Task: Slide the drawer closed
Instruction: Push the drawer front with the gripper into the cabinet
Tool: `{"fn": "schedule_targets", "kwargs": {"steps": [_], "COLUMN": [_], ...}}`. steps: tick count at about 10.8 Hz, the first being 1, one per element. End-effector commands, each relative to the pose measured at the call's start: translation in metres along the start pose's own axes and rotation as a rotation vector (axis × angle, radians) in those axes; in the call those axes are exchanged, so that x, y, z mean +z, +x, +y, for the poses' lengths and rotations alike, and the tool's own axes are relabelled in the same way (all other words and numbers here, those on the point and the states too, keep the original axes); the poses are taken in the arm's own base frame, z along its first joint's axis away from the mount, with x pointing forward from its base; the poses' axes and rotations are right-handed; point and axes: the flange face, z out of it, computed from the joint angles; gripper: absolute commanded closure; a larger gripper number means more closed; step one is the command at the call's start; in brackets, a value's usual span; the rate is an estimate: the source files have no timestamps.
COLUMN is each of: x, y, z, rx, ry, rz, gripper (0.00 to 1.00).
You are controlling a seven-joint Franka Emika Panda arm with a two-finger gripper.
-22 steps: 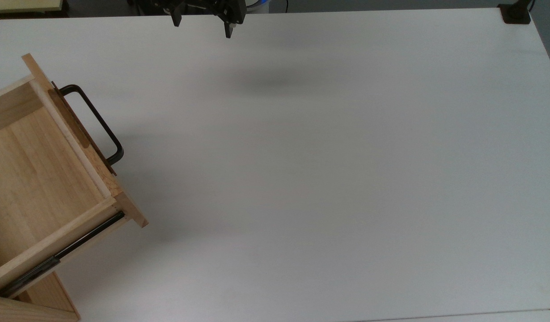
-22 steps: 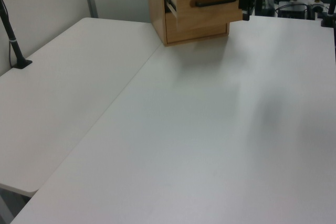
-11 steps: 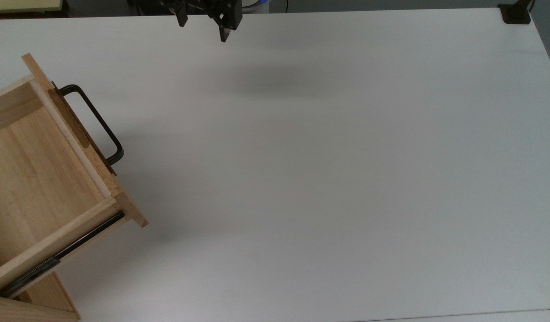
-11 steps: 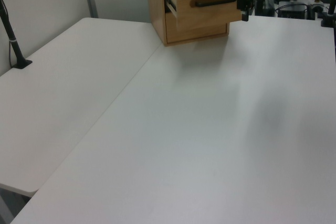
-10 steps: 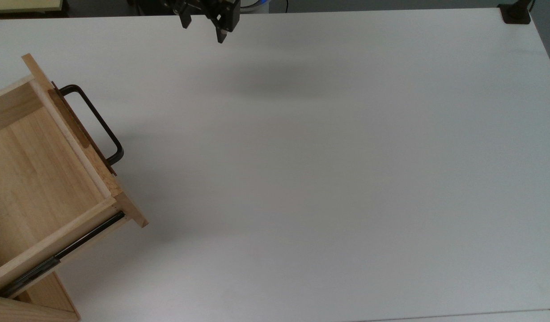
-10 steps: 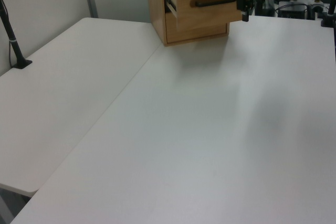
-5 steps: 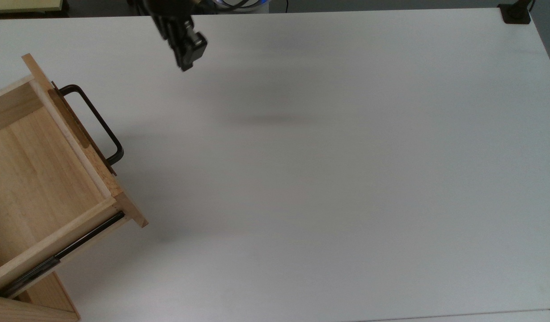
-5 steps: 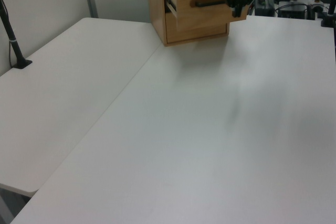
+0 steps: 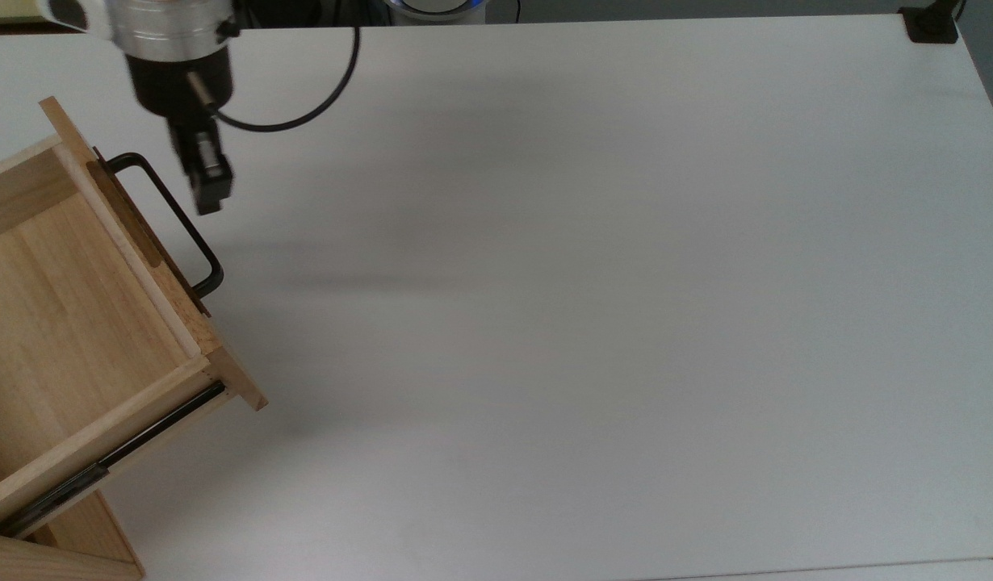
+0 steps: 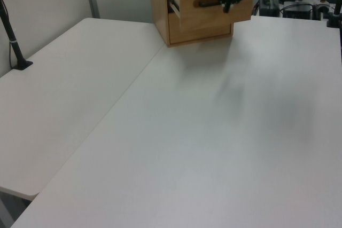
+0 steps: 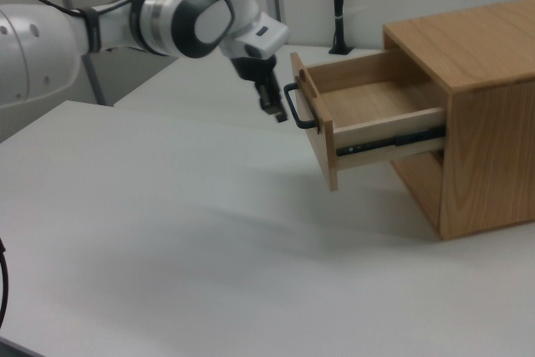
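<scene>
The gripper (image 9: 208, 203), fingers apparently pressed together, is hanging in the top view's upper left just beside the black handle (image 9: 173, 219) of the drawer (image 9: 85, 323), which is standing pulled out of the cabinet (image 11: 468, 123) on the white table (image 9: 585, 282), its front facing the right and its long axis running diagonally from upper left to lower right.

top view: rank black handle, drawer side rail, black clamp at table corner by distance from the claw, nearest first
1. black handle: just to the top view's left of the claw.
2. drawer side rail: lower left, along the open drawer.
3. black clamp: far top-right table corner.
</scene>
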Motion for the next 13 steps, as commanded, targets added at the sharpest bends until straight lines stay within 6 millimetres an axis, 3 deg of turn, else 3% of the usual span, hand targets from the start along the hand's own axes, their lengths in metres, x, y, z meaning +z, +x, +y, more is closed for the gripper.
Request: {"fn": "schedule_targets", "kwargs": {"steps": [1, 4, 6, 8, 13], "x": [-0.003, 0.014, 0.041, 0.045, 0.046], "y": [0.038, 0.062, 0.088, 0.111, 0.133], "z": [0.004, 0.007, 0.02, 0.024, 0.038], "rx": [0.04, -0.002, 0.001, 0.014, 0.022], "ry": [0.077, 0.116, 0.161, 0.175, 0.252], "rz": [0.154, 0.306, 0.402, 0.457, 0.556], "gripper": [0.93, 0.93, 0.93, 0.93, 0.93]}}
